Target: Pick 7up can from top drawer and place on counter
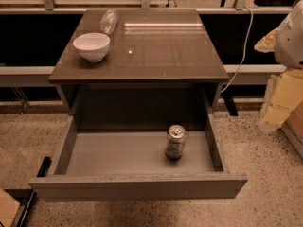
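**One 7up can point(175, 142) stands upright in the open top drawer point(137, 186), right of centre.**

The glossy brown worktop point(156, 51) carries one white bowl point(92, 46) and one clear bottle point(109, 21) lying down, above a speckled floor point(265, 164). The hand is in frame at the right edge, open and empty. A pale arm part point(291, 37) shows at right.

— Where is the gripper?
— Inside the camera view, at the frame's right border.
— Does any of the robot show?
— Only a white, rounded arm segment point(292, 37) and the gripper's yellowish fingers at the right edge, in the upper part of the view, cut off by the border.
— Its pose?
— Cannot tell from those pieces.
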`<state>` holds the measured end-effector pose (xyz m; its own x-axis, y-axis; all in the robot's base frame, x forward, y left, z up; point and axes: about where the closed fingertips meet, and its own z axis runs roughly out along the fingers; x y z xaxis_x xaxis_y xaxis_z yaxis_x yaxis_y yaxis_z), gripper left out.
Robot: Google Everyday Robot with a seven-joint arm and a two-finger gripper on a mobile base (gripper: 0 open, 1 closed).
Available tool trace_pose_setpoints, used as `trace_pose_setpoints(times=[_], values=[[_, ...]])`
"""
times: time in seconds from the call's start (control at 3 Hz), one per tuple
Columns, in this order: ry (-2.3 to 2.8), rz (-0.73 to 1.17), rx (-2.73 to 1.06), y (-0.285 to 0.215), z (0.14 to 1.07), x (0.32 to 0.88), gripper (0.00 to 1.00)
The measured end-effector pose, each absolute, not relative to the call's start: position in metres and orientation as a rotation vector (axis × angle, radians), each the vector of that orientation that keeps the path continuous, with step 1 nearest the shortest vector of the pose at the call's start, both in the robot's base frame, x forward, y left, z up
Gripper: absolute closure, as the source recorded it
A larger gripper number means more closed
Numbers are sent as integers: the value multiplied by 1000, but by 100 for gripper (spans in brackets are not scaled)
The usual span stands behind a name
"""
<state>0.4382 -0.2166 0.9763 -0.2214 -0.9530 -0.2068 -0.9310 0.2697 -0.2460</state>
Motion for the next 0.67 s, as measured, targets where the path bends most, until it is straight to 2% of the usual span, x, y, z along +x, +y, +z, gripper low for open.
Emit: trace_pose_setpoints(times=[0.67], values=[[2211, -50, -1659, -224, 965, 441, 0]])
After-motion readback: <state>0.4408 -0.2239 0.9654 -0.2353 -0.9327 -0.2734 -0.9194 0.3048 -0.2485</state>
